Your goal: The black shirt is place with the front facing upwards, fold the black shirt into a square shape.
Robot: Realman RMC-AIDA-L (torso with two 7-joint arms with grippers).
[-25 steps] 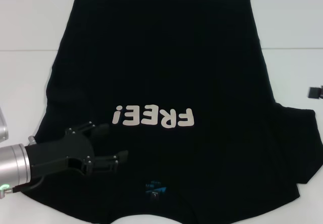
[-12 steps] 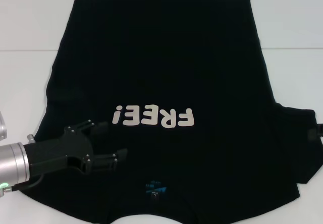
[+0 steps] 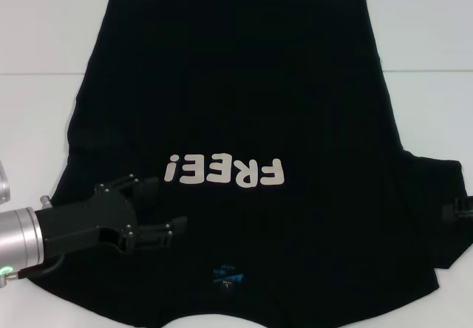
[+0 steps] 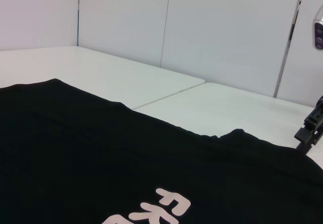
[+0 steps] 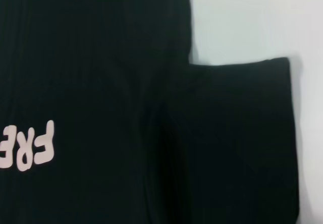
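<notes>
Black shirt (image 3: 244, 121) flat on white desk (image 3: 37, 40), lettering up, unfolded. Left pincer (image 3: 159, 210) spread above near shoulder; right pincer (image 3: 457, 211) at sleeve edge, state indeterminate. Step: approach. Next: pinch fabric.

One black shirt (image 3: 236, 121), spread front-up on my white table (image 3: 37, 106). On it: one cream "FREE!" print (image 3: 224, 171), four letters and one exclamation mark. One small blue neck label (image 3: 225, 275), near the table's front edge. One sleeve (image 5: 232, 133) seen laid flat in my right wrist view.

Two of my grippers in sight: the left gripper (image 3: 157, 208), over the shirt toward the front-left corner, two fingers spread apart; the right gripper (image 3: 458, 211), one black tip only at the right edge, fingers not readable.

One seam line (image 3: 37, 74) across the tabletop.
</notes>
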